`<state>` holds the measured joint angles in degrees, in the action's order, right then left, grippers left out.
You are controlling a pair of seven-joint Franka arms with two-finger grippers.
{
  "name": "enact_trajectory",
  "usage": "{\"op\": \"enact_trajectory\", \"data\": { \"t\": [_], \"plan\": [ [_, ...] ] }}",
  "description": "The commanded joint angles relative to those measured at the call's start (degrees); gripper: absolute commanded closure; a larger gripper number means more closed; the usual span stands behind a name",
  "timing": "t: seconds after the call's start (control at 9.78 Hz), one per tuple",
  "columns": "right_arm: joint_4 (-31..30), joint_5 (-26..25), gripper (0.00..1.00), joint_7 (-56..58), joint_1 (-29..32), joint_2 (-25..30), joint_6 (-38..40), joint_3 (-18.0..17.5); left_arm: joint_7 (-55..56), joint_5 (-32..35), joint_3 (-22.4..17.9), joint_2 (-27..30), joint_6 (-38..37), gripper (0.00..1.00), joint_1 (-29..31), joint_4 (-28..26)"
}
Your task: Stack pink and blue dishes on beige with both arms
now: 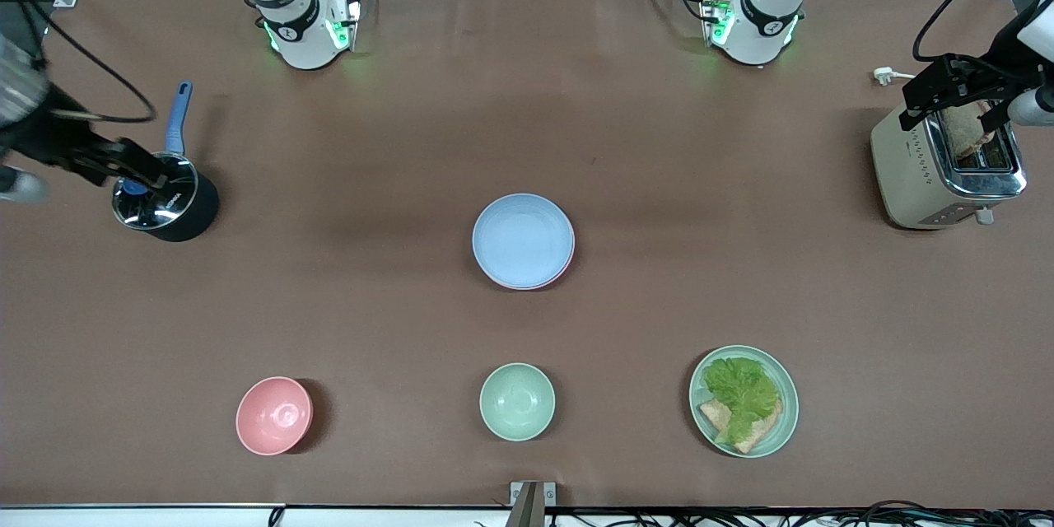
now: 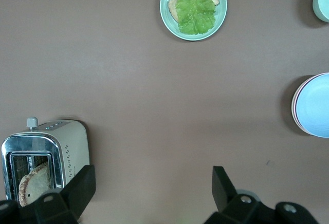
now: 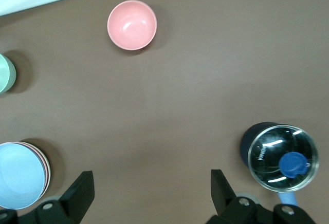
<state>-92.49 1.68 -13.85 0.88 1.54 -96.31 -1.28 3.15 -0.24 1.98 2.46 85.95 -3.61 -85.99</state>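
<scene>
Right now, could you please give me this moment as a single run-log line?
stack: blue plate on pink plate, beige hidden | left gripper: open over toaster | right gripper: open over pot

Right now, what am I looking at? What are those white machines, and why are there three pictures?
They are two robot arms. One picture looks down from a high camera across the table; the others come from cameras on each arm's wrist. In the middle sits a stack with the blue plate on top and the pink plate peeking out beneath it; I cannot see a beige plate. Nearer the camera are a pink bowl, a green bowl, and a green plate with lettuce on toast. The left gripper hangs open over a toaster. The right gripper hangs open over a black pot. Neither holds anything.
</scene>
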Motion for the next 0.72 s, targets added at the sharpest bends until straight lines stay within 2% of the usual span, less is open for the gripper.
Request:
{"op": "enact_trajectory", "data": {
  "t": [0.0,0.1,0.51,0.61],
  "plan": [
    [8.77,-2.20,0.00,-0.38,0.17,-0.93,9.86,0.23,-0.69,0.06,-0.13,0.17,0.61,0.00,0.18,-1.90],
    [9.60,-1.60,0.00,0.14,1.21,-1.02,13.57,0.40,-0.69,0.06,-0.13,0.17,0.71,0.00,0.27,-1.99],
    [8.73,-2.29,0.00,4.01,1.31,-1.28,11.76,0.40,-0.78,0.06,-0.05,0.00,0.71,0.00,0.62,-1.81],
    [8.73,-1.51,0.00,4.01,0.88,-1.28,11.68,1.97,-0.69,0.06,-0.13,0.00,0.71,0.00,0.62,-1.90]
  ]
}}
